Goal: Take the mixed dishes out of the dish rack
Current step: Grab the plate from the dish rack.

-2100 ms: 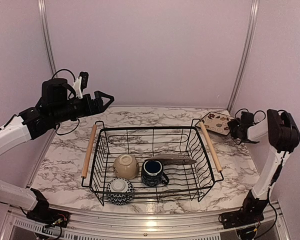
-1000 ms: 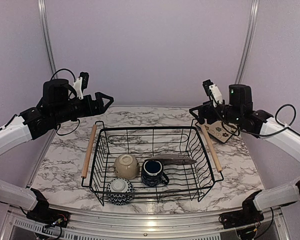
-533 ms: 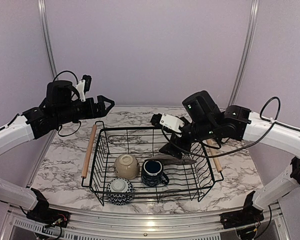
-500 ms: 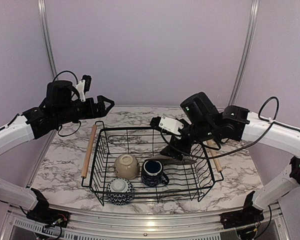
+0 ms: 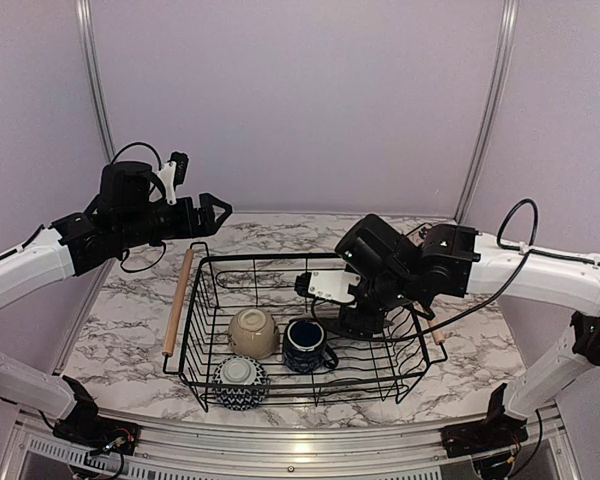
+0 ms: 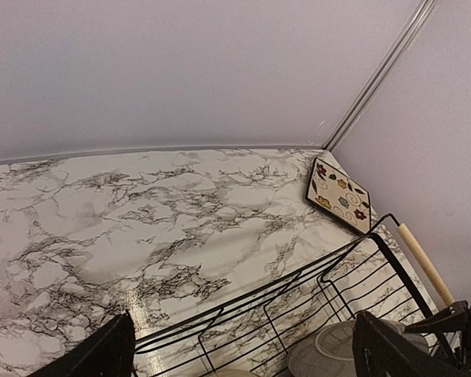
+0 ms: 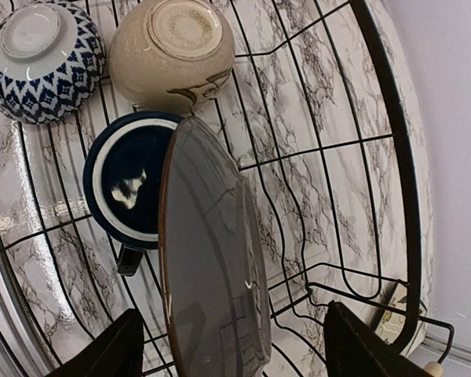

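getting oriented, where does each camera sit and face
top external: above, behind the bases, facing the large black wire dish rack; left arm, right arm show.
left wrist: aloft, facing the far right corner's square cream floral plate; own fingers.
right wrist: over the rack, looking down at the round grey plate; own fingers.
shared: both wrists see that plate.

Robot lab test cell; plain lilac walls (image 5: 300, 100), aluminium posts (image 5: 490, 110), marble-look table (image 5: 130, 305).

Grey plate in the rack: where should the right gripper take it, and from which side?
The grey plate stands on edge, leaning, the dark blue mug close beside one face. Pinch its top rim from above, one finger of the right gripper on each face; that part looks freest.
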Available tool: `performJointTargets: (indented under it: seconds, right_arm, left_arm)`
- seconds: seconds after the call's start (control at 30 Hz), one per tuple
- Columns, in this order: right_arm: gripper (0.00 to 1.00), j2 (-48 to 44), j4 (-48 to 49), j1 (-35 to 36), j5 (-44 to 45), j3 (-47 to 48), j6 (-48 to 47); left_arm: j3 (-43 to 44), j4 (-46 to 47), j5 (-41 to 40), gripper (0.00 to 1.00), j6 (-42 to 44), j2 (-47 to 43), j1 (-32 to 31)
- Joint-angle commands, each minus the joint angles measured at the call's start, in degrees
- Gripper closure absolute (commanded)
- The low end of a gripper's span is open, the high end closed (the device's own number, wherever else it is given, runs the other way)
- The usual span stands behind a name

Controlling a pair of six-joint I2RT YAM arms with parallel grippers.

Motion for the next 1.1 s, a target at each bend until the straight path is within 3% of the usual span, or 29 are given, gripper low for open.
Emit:
performJointTargets:
  seconds: [0.0,0.3,0.5,0.63,0.83,0.93,1.07]
  right_arm:
    - [0.27,0.7,0.3,0.5,7.8,-0.9,-1.9]
    - [0.47,3.0,2.4,0.5,7.4,-1.6,-3.2]
    - [0.69,4.5,3.3,0.5,7.8,-2.0,-3.7]
    - [0.72,5.4,3.7,0.5,8.3,-2.1,-4.2]
    - [0.85,6.3,3.0,0.6,9.2,-0.8,-4.3]
    - [0.98,6.5,2.1,0.7,10.7,0.0,-4.3]
    - [1.0,6.2,1.5,1.3,12.9,1.1,-4.4]
  left_arm:
    - [1.9,-0.7,-0.1,0.01,0.7,0.5,-0.2]
    - [1.8,-1.7,-2.7,0.01,1.6,-1.3,-0.2]
    - [1.7,-1.5,-3.5,0.01,2.0,-2.8,-0.2]
    - [1.3,-1.5,-3.3,0.01,1.9,-3.3,-0.2]
    - [0.6,-1.3,-3.5,0.01,2.1,-4.3,-0.2]
    - [0.5,-1.3,-3.6,0.01,2.2,-4.5,-0.2]
    - [0.5,-1.3,-3.7,0.01,2.2,-4.6,-0.2]
